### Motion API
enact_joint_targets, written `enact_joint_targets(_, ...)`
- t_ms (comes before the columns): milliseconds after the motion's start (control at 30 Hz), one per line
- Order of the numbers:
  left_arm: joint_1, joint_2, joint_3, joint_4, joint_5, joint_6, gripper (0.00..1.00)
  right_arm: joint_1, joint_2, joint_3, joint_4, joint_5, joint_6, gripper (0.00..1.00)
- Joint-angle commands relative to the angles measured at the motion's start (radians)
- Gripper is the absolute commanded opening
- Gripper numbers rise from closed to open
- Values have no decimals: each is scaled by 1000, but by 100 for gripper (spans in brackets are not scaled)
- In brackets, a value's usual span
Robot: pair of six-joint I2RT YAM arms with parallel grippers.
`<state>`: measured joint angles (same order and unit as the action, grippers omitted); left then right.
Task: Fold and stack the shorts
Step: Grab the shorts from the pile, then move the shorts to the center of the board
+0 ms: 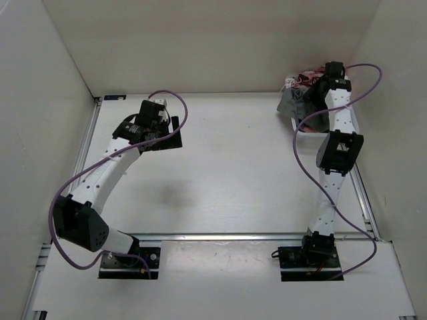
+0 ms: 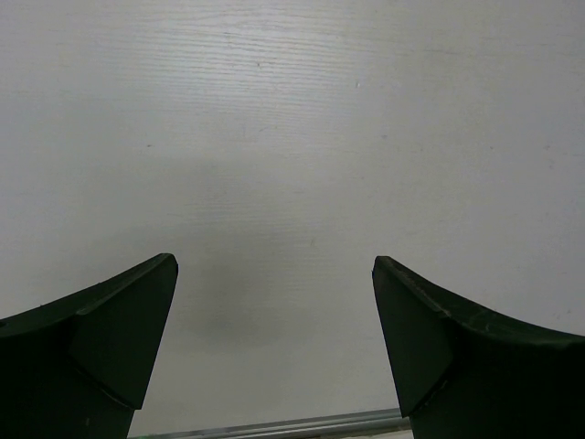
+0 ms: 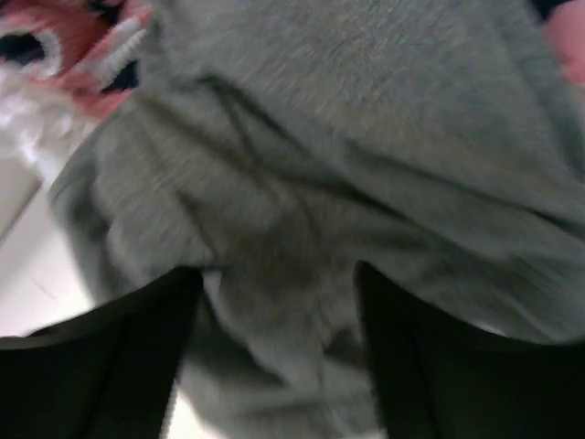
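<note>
The grey shorts (image 1: 291, 101) lie crumpled in a heap at the back right corner of the table. In the right wrist view the grey shorts (image 3: 347, 137) fill most of the frame, blurred. My right gripper (image 3: 279, 274) is pressed down into them, its dark fingers (image 3: 128, 357) standing apart with a fold of grey knit between them. From above, the right gripper (image 1: 311, 92) is mostly hidden under its own wrist. My left gripper (image 1: 163, 132) hovers over bare table at the back left. In its own view the left gripper (image 2: 274, 265) is wide open with nothing between its fingers.
Red and white patterned clothing (image 1: 303, 75) lies behind the shorts, and the same clothing (image 3: 82, 46) shows at the top left of the right wrist view. White walls close the table at the back and sides. A metal rail (image 1: 233, 236) crosses near the arm bases.
</note>
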<state>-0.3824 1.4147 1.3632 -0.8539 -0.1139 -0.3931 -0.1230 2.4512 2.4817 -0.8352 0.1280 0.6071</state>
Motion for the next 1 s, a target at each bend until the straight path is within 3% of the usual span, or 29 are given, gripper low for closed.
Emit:
enact_joint_targets(0,4,10,54,9,-12,0,99,-6,54,82,28,-96,49,56)
enact_joint_targets(33,4,10,65,9,-12,-9,99,-6,40,57,68,-106,49,32)
enact_joint_targets(133,4,10,76,0,-1,-27,99,-6,-64,-44,126,-70,49,0)
enact_joint_targets(300,13,-25,66,0,52,-98,99,41,-309,-66,154,-39,-50,0)
enact_joint_targets(467,45,-16,88,0,186,-135,99,134,-480,-18,180,-264,-116,0)
enact_joint_targets(633,54,-69,97,0,96,-144,99,288,-570,34,171,-375,-130,0)
enact_joint_targets(733,141,-152,109,-10,76,-173,99,347,-635,25,162,-427,-141,0)
enact_joint_targets(900,330,-232,152,-31,143,-194,99,439,-829,-268,182,-455,-144,0)
enact_joint_targets(967,352,-232,152,-31,190,-185,99,460,-926,-395,182,-436,-174,0)
